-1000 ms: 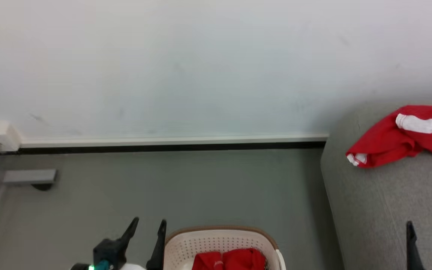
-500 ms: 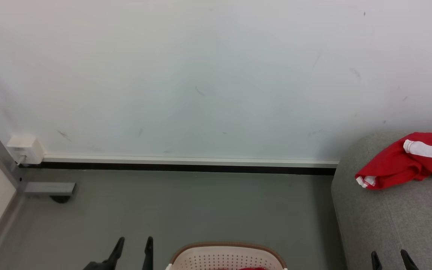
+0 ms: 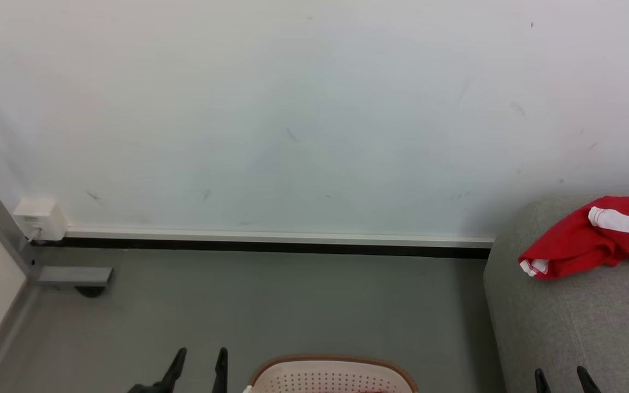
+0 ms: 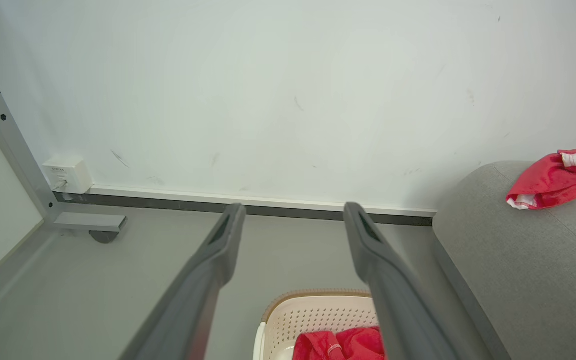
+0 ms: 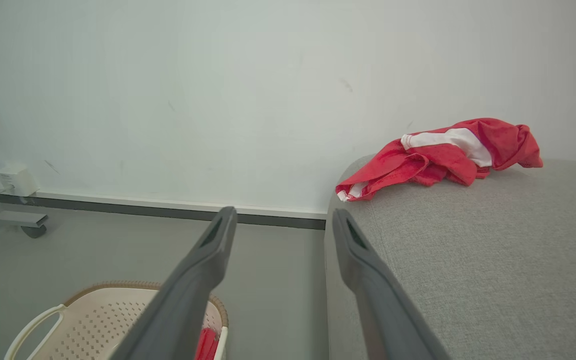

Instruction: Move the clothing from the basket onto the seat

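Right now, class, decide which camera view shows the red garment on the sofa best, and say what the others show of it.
The right wrist view: the red garment lies whole on the sofa, white band plain. The head view and the left wrist view both cut it off at their right edge, smaller.

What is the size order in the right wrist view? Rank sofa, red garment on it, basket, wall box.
1. grey sofa
2. red garment and laundry basket: too alike to rank, basket cropped and nearer
3. white wall box

floor (image 3: pixel 292 305): basket (image 3: pixel 331 374) standing | seat (image 3: pixel 576 327): red garment (image 3: pixel 582 251) lying crumpled
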Tool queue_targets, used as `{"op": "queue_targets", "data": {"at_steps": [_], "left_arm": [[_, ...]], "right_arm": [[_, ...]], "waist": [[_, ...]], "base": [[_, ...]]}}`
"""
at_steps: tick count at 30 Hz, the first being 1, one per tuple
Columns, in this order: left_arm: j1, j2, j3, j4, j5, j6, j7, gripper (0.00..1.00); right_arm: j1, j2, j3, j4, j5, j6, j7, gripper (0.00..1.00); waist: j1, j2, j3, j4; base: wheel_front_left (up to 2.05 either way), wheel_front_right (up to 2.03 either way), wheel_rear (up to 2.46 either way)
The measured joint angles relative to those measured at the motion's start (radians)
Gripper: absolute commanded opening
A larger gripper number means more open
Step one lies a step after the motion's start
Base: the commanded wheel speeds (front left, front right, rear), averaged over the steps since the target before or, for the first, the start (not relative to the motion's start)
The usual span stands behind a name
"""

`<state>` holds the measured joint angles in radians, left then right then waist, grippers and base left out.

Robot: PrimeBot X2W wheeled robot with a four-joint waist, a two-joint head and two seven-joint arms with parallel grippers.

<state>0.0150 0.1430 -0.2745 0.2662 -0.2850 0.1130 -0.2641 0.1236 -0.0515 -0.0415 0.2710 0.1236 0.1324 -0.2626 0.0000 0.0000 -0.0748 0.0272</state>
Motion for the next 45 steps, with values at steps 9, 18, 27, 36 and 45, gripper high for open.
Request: {"op": "queue_targets", "data": {"at_steps": [9, 18, 27, 36, 45], "left_arm": [[0.005, -0.015, 0.020, 0.015, 0.028, -0.029, 0.000, 1.00], [0.004, -0.031, 0.039, 0.023, 0.046, -0.047, 0.000, 1.00], [0.005, -0.040, 0.055, 0.026, 0.067, -0.060, 0.000, 1.00], [0.007, -0.049, 0.067, 0.029, 0.081, -0.070, 0.000, 1.00], [0.006, -0.058, 0.073, 0.031, 0.094, -0.081, 0.000, 1.00]], "right_arm": [[-0.003, 0.000, 0.004, 0.007, 0.005, 0.000, 0.000, 1.00], [-0.008, 0.001, 0.002, 0.009, 0.007, 0.000, 0.000, 1.00], [-0.008, 0.001, 0.003, 0.009, 0.010, 0.000, 0.000, 1.00], [-0.008, 0.001, 0.003, 0.007, 0.014, 0.000, 0.000, 1.00], [-0.012, 0.001, 0.003, -0.001, 0.014, 0.000, 0.000, 1.00]], "waist": [[0.0000, 0.0000, -0.003, -0.004], [0.0000, 0.0000, -0.005, -0.002], [0.0000, 0.0000, -0.005, -0.004], [0.0000, 0.0000, -0.002, -0.007], [0.0000, 0.0000, 0.007, -0.017]], "base": [[0.00, 0.00, 0.00], [0.00, 0.00, 0.00], [0.00, 0.00, 0.00], [0.00, 0.00, 0.00], [0.00, 0.00, 0.00]]}}
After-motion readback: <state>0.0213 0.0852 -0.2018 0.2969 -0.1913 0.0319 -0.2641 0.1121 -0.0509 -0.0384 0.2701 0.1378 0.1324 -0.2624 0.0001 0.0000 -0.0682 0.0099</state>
